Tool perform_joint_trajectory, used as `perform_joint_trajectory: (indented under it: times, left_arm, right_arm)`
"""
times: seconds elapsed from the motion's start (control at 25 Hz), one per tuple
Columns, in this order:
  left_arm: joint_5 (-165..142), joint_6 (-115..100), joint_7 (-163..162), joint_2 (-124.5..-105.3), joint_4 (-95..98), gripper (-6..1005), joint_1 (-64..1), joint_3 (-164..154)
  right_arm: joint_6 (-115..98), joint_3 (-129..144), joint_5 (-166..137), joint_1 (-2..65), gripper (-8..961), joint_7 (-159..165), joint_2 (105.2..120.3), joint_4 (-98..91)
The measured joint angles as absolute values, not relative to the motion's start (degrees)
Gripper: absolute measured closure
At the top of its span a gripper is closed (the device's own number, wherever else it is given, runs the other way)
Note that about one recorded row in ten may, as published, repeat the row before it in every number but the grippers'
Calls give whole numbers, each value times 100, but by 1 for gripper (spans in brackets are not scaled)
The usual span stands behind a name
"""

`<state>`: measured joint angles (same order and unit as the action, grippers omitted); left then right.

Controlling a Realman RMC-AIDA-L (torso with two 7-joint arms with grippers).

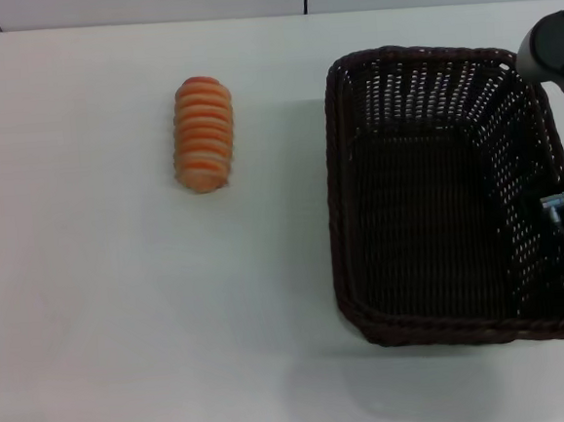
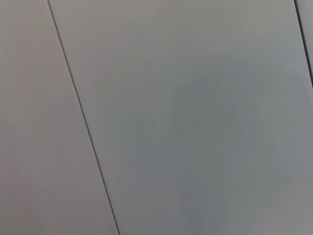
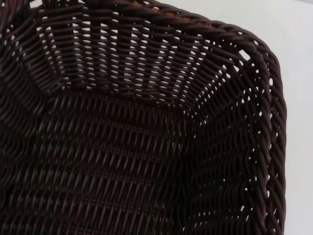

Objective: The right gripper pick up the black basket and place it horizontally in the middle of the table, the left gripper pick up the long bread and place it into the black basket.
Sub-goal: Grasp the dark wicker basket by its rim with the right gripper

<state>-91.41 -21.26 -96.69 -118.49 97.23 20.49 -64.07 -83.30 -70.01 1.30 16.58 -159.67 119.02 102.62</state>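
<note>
Surface: white table point(image 1: 106, 332) filled nearly the whole head view, with a paler wall strip along the top edge.
Basket: the black basket point(image 1: 427, 72) sat on the right side of the frame, its long side running top to bottom, not yet in the middle and not yet crosswise.
Basket inside: the right wrist view looked straight down into the weave and showed nothing lying in it.
Bread: the long bread point(image 1: 204, 133) lay striped side up in the upper left-centre, well apart from the basket, bare table between them.
Right arm: the right gripper point(image 1: 555, 53) stood at the far right edge, over the basket's right rim; only its grey housing and a cable fitting lower down showed.
Right claw: I could not tell whether it was released or clenched on the rim.
Left arm: the left gripper was out of sight; its wrist view showed only plain grey panels with a thin dark seam.
Risk, grip: a hold on one rim alone would likely let the big basket tip or swing when lifted.
Risk, weave: fingers could snag in the openwork side.
Risk, path: turning the basket towards the centre could sweep it into the bread and knock it away.
</note>
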Motion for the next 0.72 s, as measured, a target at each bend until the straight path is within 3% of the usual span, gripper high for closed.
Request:
perform_joint_trajectory:
  times: [0.08, 0.28, 0.72]
  left_arm:
    - [-9144, -2127, -9664, -11847, 9728, 227, 2052, -6407]
    - [-9148, -2127, -9660, -11847, 9735, 227, 2069, -6407]
    - [-9151, -2127, -9650, -11855, 9747, 226, 2092, -6408]
  right_arm:
    - [-8369, -6828, -160, 1658, 560, -16047, 11892, 10277]
    - [-8379, -6562, -528, 1675, 641, -16148, 11895, 10229]
    - [-7806, -6184, -734, 1664, 650, -16505, 11876, 10155]
